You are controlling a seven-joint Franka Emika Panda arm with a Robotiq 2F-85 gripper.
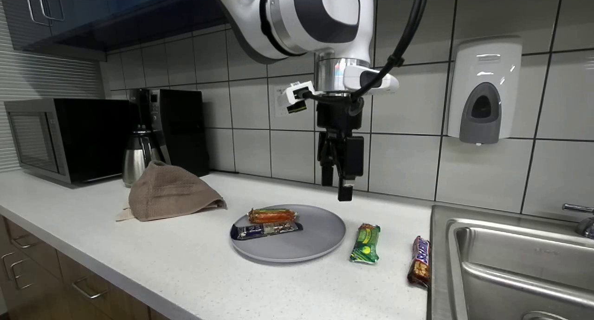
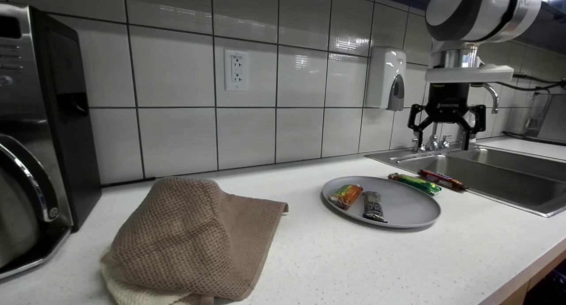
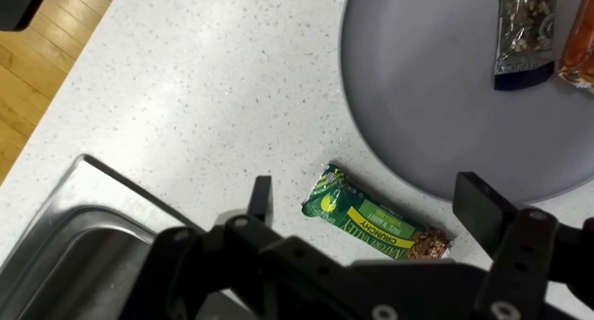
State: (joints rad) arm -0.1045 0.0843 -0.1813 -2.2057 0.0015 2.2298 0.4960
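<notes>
Zero bars are being gripped right now — the gripper (image 2: 442, 146) is being held above the counter (image 1: 195, 264) with its fingers (image 3: 262, 199) spread wide, nothing being touched. The nearest thing, a green granola bar (image 3: 376, 220), is being supported flat by the counter, just beside the rim of the grey plate (image 3: 417, 102), where an orange-wrapped bar (image 1: 274, 215) and a navy-ended bar (image 1: 267, 230) are being carried.

Handling-wise, something light and fairly stiff is probably being dealt with, but crumbly under a hard squeeze, so gentle pressure is being advised. Some slipperiness is being hinted at by the shiny wrapper too. For taking hold, the middle is being favoured, pinched across the two long sides — at the crimped ends, only loose film is likely being offered. Elbow room is being limited on one side by the plate rim.
</notes>
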